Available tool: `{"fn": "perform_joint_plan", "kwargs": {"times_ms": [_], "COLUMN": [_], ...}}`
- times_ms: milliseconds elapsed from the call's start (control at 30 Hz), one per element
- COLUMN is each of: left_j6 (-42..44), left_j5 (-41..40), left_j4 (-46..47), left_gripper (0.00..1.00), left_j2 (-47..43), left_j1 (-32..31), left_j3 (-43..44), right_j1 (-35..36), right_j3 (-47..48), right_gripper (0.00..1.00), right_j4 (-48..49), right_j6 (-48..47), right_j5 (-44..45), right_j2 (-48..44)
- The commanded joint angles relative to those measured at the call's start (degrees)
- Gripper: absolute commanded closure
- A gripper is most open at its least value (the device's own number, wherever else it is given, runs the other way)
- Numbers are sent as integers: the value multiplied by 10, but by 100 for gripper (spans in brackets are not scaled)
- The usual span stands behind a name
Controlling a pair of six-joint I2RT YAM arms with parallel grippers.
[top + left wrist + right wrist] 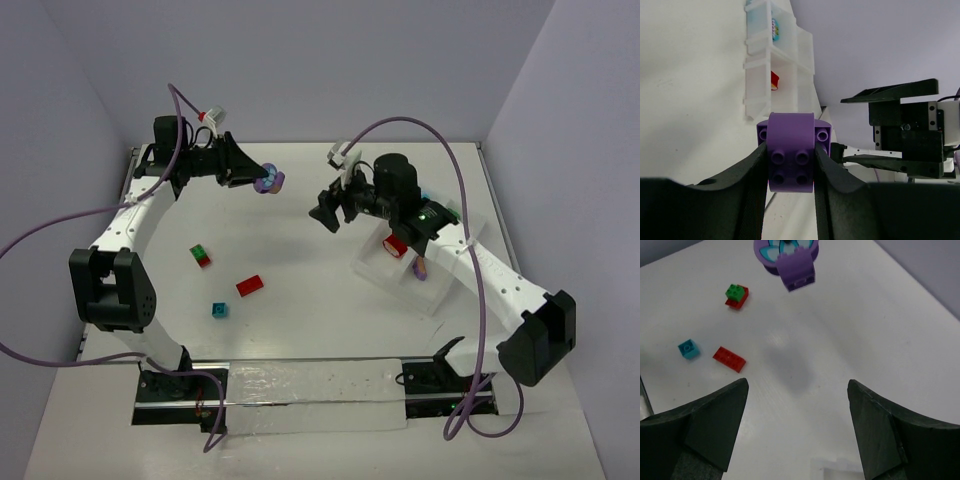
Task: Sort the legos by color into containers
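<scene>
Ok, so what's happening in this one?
The left gripper is shut on a purple lego piece, held up off the table. The right gripper is open and holds nothing, near the tray, which has a red brick and a purple item in it. A green-on-red stack, a flat red brick and a teal brick lie loose on the table.
</scene>
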Motion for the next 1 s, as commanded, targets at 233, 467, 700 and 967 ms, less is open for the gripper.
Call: {"fn": "perform_joint_plan", "kwargs": {"times_ms": [233,467,700,967], "left_j6": [-20,-21,-20,-12], "left_j5": [40,41,39,37], "left_j4": [28,29,30,22], "left_gripper": [100,100,100,100], "left_j2": [-33,-41,-46,-46], "left_j1": [-15,-19,-21,-21], "left_j3": [-9,-15,-15,-15], "right_j1": [53,63,63,62], "right_j3": [109,147,160,168], "right_gripper": [14,18,26,53], "right_j4": [106,106,138,132], "right_j6": [-80,-90,-77,-71], "right_j5": [-4,-6,12,14], "right_j2": [106,158,187,202]}}
